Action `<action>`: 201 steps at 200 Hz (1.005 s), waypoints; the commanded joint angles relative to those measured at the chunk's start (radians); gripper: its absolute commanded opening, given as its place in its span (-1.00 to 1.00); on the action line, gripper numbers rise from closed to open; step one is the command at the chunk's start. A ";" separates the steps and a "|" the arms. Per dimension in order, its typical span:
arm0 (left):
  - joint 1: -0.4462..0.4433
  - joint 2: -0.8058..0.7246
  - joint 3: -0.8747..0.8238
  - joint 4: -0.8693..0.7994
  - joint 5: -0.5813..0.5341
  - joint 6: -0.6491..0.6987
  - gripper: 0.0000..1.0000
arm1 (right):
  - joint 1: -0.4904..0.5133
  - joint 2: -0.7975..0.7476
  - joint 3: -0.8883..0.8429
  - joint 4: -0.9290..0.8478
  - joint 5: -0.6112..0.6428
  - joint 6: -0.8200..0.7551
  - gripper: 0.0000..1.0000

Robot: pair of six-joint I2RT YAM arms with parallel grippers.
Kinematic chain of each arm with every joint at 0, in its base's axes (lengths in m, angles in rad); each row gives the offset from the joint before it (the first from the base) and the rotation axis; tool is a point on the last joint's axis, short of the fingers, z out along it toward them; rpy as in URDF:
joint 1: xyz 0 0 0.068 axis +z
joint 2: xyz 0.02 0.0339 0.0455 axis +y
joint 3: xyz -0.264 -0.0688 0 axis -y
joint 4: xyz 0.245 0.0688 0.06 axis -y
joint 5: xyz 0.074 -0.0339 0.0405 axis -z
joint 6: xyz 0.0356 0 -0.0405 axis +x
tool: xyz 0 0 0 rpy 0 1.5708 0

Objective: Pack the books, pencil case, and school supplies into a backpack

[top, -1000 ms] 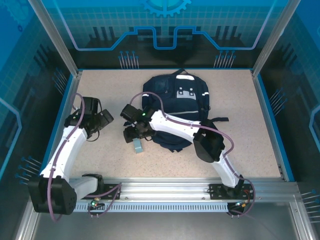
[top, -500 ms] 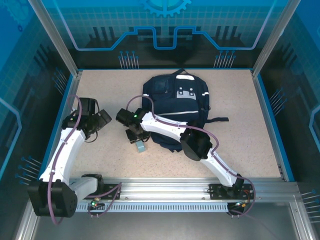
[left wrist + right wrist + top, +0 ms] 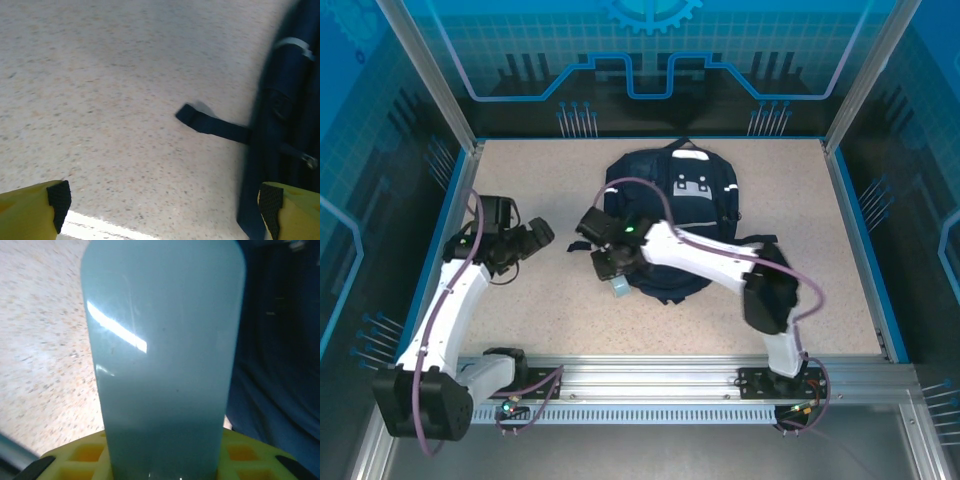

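The dark navy backpack (image 3: 685, 205) lies flat at the back middle of the table, loop end away from me. My right gripper (image 3: 613, 272) hangs at its near left edge, shut on a pale teal, glossy pencil case (image 3: 619, 288) with rounded corners. In the right wrist view the pencil case (image 3: 162, 350) stands up between the yellow fingers (image 3: 250, 452), with backpack fabric (image 3: 280, 340) to its right. My left gripper (image 3: 535, 238) is open over bare table, left of the backpack, with nothing between its fingertips (image 3: 59, 197). The books are out of view.
A black strap (image 3: 210, 122) sticks out from the backpack's side (image 3: 290, 125) onto the speckled tabletop (image 3: 110, 90). Blue walls (image 3: 865, 250) border the table left and right, and a metal rail (image 3: 640, 378) runs along the near edge.
My right gripper has shut on the pencil case and carried it right, up to the backpack's near left edge. The left gripper has turned slightly and stays open.
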 commanded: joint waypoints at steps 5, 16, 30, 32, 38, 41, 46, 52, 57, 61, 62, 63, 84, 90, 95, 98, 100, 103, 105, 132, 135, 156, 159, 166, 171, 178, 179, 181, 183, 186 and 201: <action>-0.098 -0.018 0.010 0.098 0.079 0.071 0.97 | -0.061 -0.211 -0.146 0.088 0.056 -0.008 -0.43; -0.162 0.001 0.023 0.128 0.075 0.105 0.97 | -0.107 -0.294 -0.210 0.084 0.064 0.010 -0.43; -0.236 0.042 0.048 0.153 0.069 0.150 0.97 | -0.193 -0.390 -0.278 0.066 0.059 0.037 -0.41; -0.247 0.049 0.054 0.158 0.071 0.155 0.97 | -0.197 -0.402 -0.286 0.063 0.057 0.039 -0.41; -0.272 0.071 0.065 0.170 0.077 0.172 0.97 | -0.243 -0.440 -0.311 0.054 0.051 0.046 -0.41; -0.285 0.083 0.071 0.177 0.081 0.177 0.97 | -0.264 -0.457 -0.325 0.052 0.047 0.048 -0.41; -0.307 0.101 0.081 0.190 0.088 0.193 0.98 | -0.294 -0.485 -0.344 0.050 0.041 0.048 -0.41; -0.334 0.127 0.094 0.206 0.106 0.214 0.97 | -0.326 -0.518 -0.366 0.048 0.036 0.047 -0.40; -0.358 0.150 0.110 0.215 0.117 0.236 0.95 | -0.356 -0.543 -0.384 0.047 0.031 0.047 -0.40; -0.379 0.169 0.126 0.217 0.118 0.255 0.93 | -0.381 -0.560 -0.396 0.046 0.026 0.046 -0.39; -0.385 0.176 0.130 0.217 0.117 0.259 0.93 | -0.387 -0.565 -0.399 0.045 0.024 0.046 -0.39; -0.389 0.187 0.134 0.217 0.114 0.264 0.93 | -0.391 -0.569 -0.402 0.044 0.022 0.045 -0.39; -0.495 0.306 0.230 0.188 0.073 0.358 0.89 | -0.509 -0.628 -0.452 0.020 -0.019 0.057 -0.39; -0.522 0.340 0.258 0.180 0.063 0.386 0.87 | -0.542 -0.642 -0.465 0.016 -0.036 0.063 -0.40; -0.544 0.367 0.278 0.177 0.058 0.411 0.85 | -0.563 -0.651 -0.478 0.012 -0.047 0.069 -0.39; -0.558 0.383 0.289 0.175 0.057 0.427 0.85 | -0.576 -0.656 -0.485 0.012 -0.055 0.072 -0.39; -0.567 0.391 0.296 0.175 0.056 0.438 0.84 | -0.582 -0.660 -0.490 0.012 -0.059 0.074 -0.39; -0.578 0.407 0.306 0.175 0.055 0.453 0.83 | -0.597 -0.666 -0.498 0.014 -0.067 0.077 -0.39; -0.586 0.417 0.314 0.177 0.054 0.460 0.83 | -0.604 -0.668 -0.504 0.014 -0.072 0.079 -0.39; -0.674 0.553 0.410 0.167 0.038 0.589 0.75 | -0.682 -0.708 -0.570 0.035 -0.135 0.108 -0.39; -0.682 0.569 0.422 0.163 0.033 0.604 0.74 | -0.688 -0.710 -0.576 0.036 -0.142 0.111 -0.39; -0.713 0.670 0.505 0.119 -0.006 0.670 0.64 | -0.717 -0.729 -0.610 0.051 -0.171 0.126 -0.39; -0.714 0.684 0.518 0.112 -0.009 0.676 0.63 | -0.720 -0.730 -0.614 0.050 -0.173 0.128 -0.39; -0.717 0.712 0.540 0.104 -0.021 0.686 0.61 | -0.725 -0.735 -0.622 0.054 -0.179 0.132 -0.39; -0.719 0.728 0.554 0.101 -0.024 0.692 0.59 | -0.729 -0.738 -0.625 0.056 -0.182 0.133 -0.39; -0.717 0.751 0.572 0.092 -0.023 0.704 0.56 | -0.731 -0.741 -0.629 0.055 -0.183 0.136 -0.39; -0.718 0.753 0.574 0.091 -0.023 0.706 0.56 | -0.732 -0.742 -0.630 0.056 -0.183 0.135 -0.39; -0.719 0.760 0.580 0.089 -0.024 0.708 0.55 | -0.733 -0.744 -0.631 0.056 -0.184 0.135 -0.39; -0.719 0.765 0.584 0.086 -0.026 0.711 0.54 | -0.734 -0.744 -0.632 0.057 -0.183 0.137 -0.39; -0.718 0.772 0.592 0.083 -0.031 0.713 0.53 | -0.734 -0.746 -0.633 0.057 -0.185 0.138 -0.39; -0.719 0.812 0.626 0.059 -0.039 0.731 0.47 | -0.736 -0.751 -0.639 0.061 -0.187 0.141 -0.39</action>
